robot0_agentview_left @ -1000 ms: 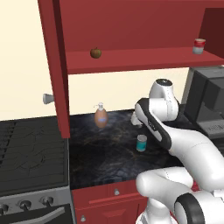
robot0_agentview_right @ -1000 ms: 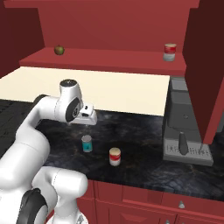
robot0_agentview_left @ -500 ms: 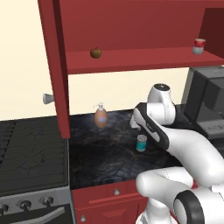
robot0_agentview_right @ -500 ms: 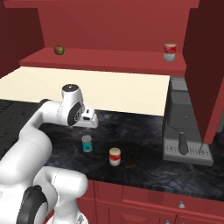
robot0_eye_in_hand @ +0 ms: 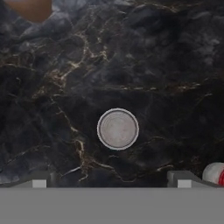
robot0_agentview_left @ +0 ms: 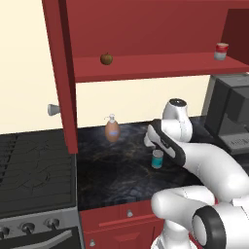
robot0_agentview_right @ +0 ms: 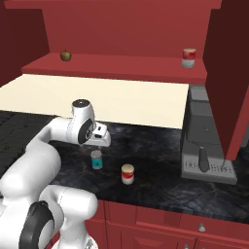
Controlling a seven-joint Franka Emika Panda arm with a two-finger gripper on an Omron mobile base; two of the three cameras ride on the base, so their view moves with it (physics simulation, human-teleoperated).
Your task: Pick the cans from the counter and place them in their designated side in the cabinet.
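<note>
A teal-blue can [robot0_agentview_right: 97, 159] [robot0_agentview_left: 157, 159] stands upright on the black counter [robot0_agentview_right: 155, 160]. My gripper [robot0_agentview_right: 100, 145] hangs open a little above it, pointing straight down. In the hand view the can's round grey lid [robot0_eye_in_hand: 117, 129] lies between my spread fingertips [robot0_eye_in_hand: 40, 180], untouched. A cream, red and white can [robot0_agentview_right: 128, 174] [robot0_eye_in_hand: 215, 173] stands on the counter to the right of the teal one. Another red-banded can [robot0_agentview_right: 188, 58] [robot0_agentview_left: 221, 51] sits at the right end of the cabinet shelf [robot0_agentview_right: 121, 66].
A brown apple [robot0_agentview_left: 106, 59] rests on the shelf's left part. A brown soap bottle [robot0_agentview_left: 112, 130] stands at the back of the counter. The open cabinet door [robot0_agentview_left: 62, 73] hangs left, above the stove [robot0_agentview_left: 34, 170]. A grey coffee machine [robot0_agentview_right: 206, 141] stands right.
My hand has come down and a little forward, so it now hangs closer over the teal can. The cans have not moved, and the jaws have stayed open.
</note>
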